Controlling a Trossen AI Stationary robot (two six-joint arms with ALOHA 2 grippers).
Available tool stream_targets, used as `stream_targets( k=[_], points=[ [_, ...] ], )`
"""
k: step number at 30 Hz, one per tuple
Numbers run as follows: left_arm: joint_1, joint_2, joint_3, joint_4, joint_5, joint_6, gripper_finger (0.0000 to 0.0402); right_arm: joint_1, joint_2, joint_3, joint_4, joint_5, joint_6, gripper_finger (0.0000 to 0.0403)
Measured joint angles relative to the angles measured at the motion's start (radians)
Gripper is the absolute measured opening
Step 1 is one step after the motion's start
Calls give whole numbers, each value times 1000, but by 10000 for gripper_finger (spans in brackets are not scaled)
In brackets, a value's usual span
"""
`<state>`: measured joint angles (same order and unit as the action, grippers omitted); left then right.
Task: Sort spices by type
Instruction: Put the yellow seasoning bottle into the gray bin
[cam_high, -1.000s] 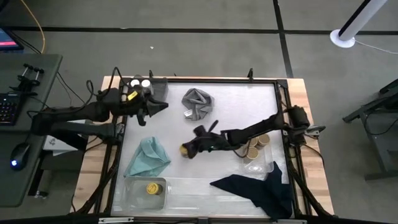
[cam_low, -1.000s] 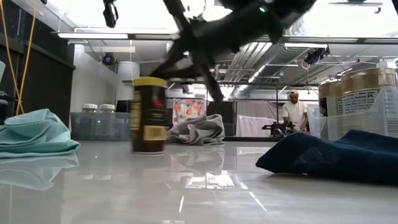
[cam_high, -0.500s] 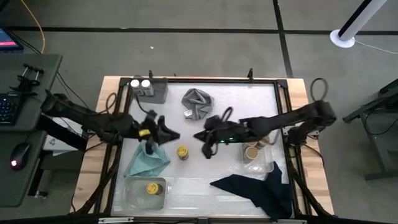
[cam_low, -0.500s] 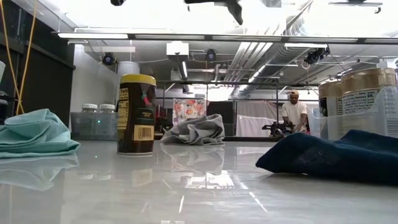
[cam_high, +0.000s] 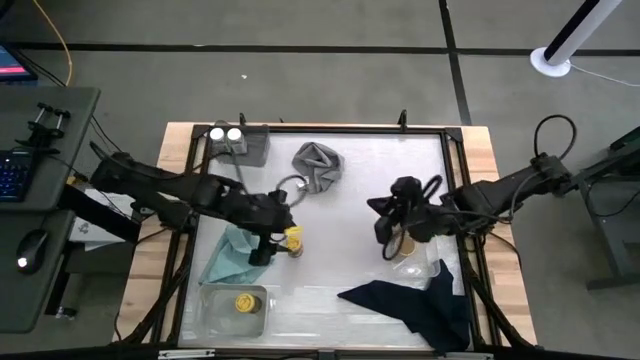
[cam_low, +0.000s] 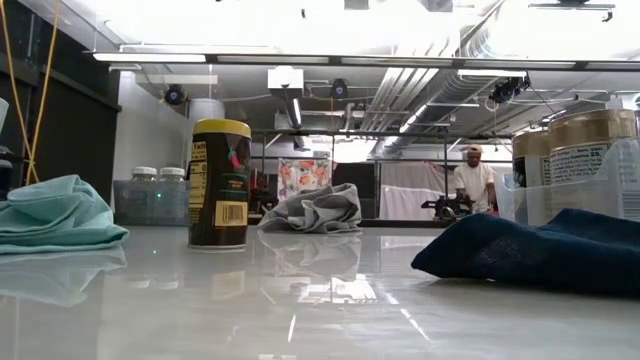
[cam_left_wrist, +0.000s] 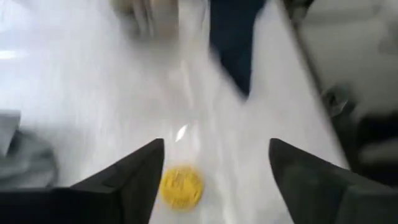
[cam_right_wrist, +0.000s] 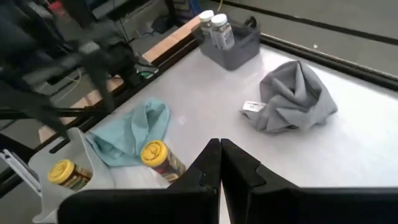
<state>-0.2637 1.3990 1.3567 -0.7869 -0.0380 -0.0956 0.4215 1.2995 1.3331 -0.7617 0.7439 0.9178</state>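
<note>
From above, the white worktop (cam_high: 350, 200) carries a dark jar with a yellow cap (cam_high: 293, 238) standing upright left of centre, just right of a crumpled teal cloth (cam_high: 232, 254). The left end effector (cam_high: 268, 243) hangs over the cloth's right edge, just beside that jar, its fingers spread and holding nothing. A second yellow-capped jar (cam_high: 244, 303) sits in a clear rectangular tray (cam_high: 212, 312) at the near left corner. Two white-capped jars (cam_high: 225, 133) stand in a grey tray (cam_high: 252, 147) at the far left, with a crumpled grey cloth (cam_high: 316, 166) to its right. The right end effector (cam_high: 387, 238) is right of centre, over the tan-topped jars (cam_high: 408, 243) in a clear container; a navy cloth (cam_high: 415, 304) lies near it.

At worktop height, the yellow-capped jar (cam_low: 221, 184) stands alone between the teal cloth (cam_low: 55, 213) and the grey cloth (cam_low: 315, 210). The tan-topped jars (cam_low: 585, 150) show at the right above the navy cloth (cam_low: 540, 250). A person (cam_low: 473, 182) stands far off in the room.

The left wrist view is blurred; the yellow cap (cam_left_wrist: 181, 185) lies between the two parted dark fingers (cam_left_wrist: 134, 175).

The right wrist view shows its own fingers (cam_right_wrist: 208, 169) pressed together, empty, with the yellow-capped jar (cam_right_wrist: 159, 157) beside the teal cloth (cam_right_wrist: 134, 132) and the other jar (cam_right_wrist: 68, 174) in its tray.
</note>
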Motion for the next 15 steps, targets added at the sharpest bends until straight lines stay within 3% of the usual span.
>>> stream_targets(
  k=[6,15],
  points=[
    [9,125,-2,-96,-2,82,314,46,25,0,-28,39,95,0],
    [9,283,-2,-86,-13,153,317,51,99,0,-44,12,122,0]
  ],
)
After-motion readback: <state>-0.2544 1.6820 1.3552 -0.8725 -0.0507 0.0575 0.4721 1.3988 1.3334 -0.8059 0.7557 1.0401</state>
